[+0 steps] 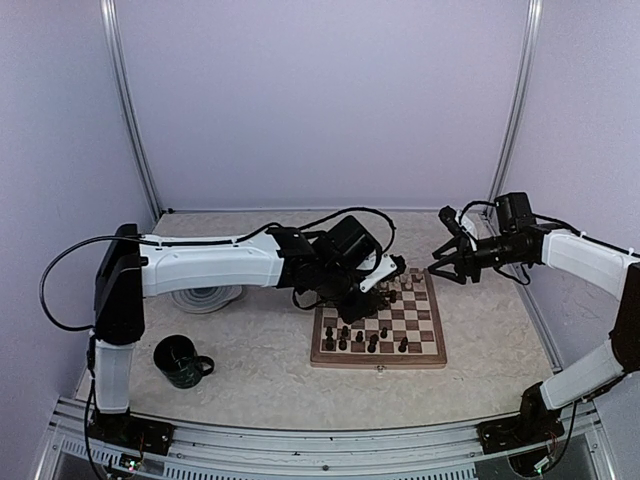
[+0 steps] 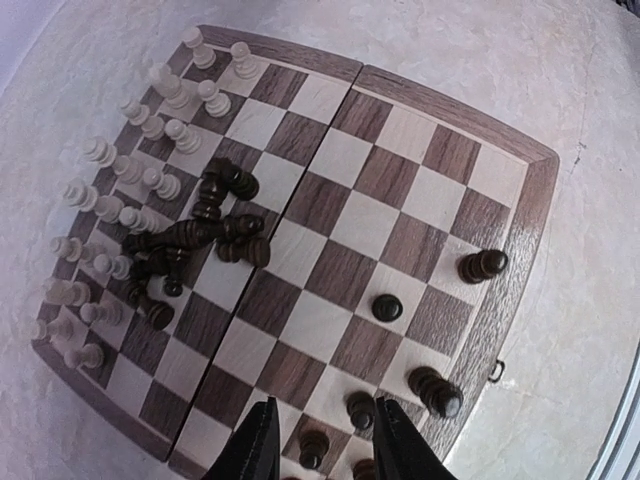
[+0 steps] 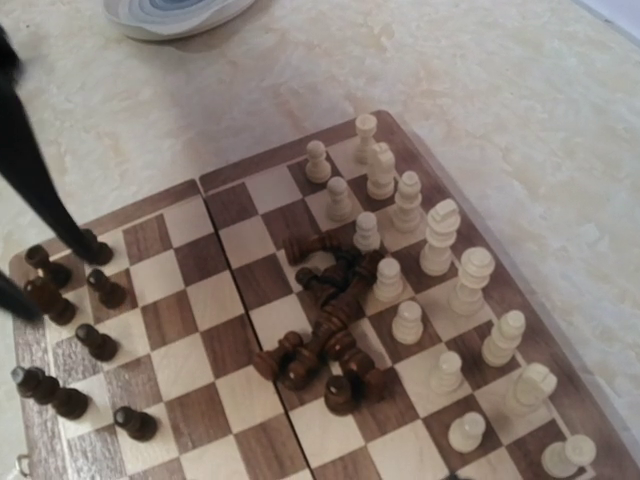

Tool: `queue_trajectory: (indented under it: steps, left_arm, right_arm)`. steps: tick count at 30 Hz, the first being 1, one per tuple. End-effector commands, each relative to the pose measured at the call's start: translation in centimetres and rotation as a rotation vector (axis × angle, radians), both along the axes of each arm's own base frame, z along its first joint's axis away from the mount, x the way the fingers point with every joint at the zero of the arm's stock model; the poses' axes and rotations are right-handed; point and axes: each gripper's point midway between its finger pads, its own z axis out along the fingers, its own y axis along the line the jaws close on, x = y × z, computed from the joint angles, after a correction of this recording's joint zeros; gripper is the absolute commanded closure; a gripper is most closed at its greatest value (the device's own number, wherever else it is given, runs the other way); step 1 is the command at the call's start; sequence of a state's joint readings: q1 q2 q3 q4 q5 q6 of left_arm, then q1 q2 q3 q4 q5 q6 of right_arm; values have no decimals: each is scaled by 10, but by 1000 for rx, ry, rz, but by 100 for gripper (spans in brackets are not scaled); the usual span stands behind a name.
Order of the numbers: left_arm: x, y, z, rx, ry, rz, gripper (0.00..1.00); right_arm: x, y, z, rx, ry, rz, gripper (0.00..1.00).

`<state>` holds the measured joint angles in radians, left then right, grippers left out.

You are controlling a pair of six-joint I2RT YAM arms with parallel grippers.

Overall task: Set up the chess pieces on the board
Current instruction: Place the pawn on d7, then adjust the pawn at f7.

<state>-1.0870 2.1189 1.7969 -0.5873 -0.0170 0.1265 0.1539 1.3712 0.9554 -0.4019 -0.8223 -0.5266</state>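
Closest to the left wrist lens, the two black fingers [image 2: 258,445] of my left gripper [image 2: 325,425] stand a little apart, and I see nothing pinched between them. Small dark brown turned pawns [image 2: 360,408] stand upright on the squares below the gap. That gripper hangs low over the left edge of the square wooden chessboard [image 1: 380,362] of dark brown and cream checks with a light-brown rim. It lies flat on the pale marbled table [image 1: 260,350], right of centre.

Other dark standing pieces [image 3: 105,288] are dotted singly over the two rows nearest me. A heap of fallen dark brown pieces [image 2: 190,250] lies tangled around mid-board, the figures touching one another. Just beside the heap, the pale cream turned pieces [image 2: 130,170] stand upright in two rows along the far edge.

My right gripper [image 1: 440,258] hovers beside the board's far right corner, its jaws partly open and empty.

On the table's left, a dark mug [image 1: 182,360] stands upright on the near side. A round grey swirl-patterned plate [image 1: 205,297] lies beyond it, partly hidden by the left arm.
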Motion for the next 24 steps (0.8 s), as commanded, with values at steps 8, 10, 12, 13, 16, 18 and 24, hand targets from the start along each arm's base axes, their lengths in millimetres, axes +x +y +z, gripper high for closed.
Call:
queue_trajectory:
  steps: [8,10,12,13,16,18,24]
  left_arm:
    - [-9,42,-22,103,-9,9,64]
    - [-13,39,-26,108,-13,-10,62]
    - [-15,35,-29,117,-23,-28,62]
    - [-16,34,-33,128,-25,-36,62]
    - [-18,28,-36,140,-30,-53,62]
    - [-17,26,-39,149,-29,-56,62]
    - [-12,22,-49,168,-35,-53,62]
  right_arm:
    - [-7,4,-12,-5,43,41,49]
    - [-7,5,-12,-4,42,43,50]
    - [-7,5,-12,-4,43,42,50]
    - [-7,5,-13,-5,44,42,49]
    - [-8,4,-12,-6,42,43,50]
    - [-8,4,-12,-6,41,43,50]
    - [-8,4,-13,-10,40,43,50]
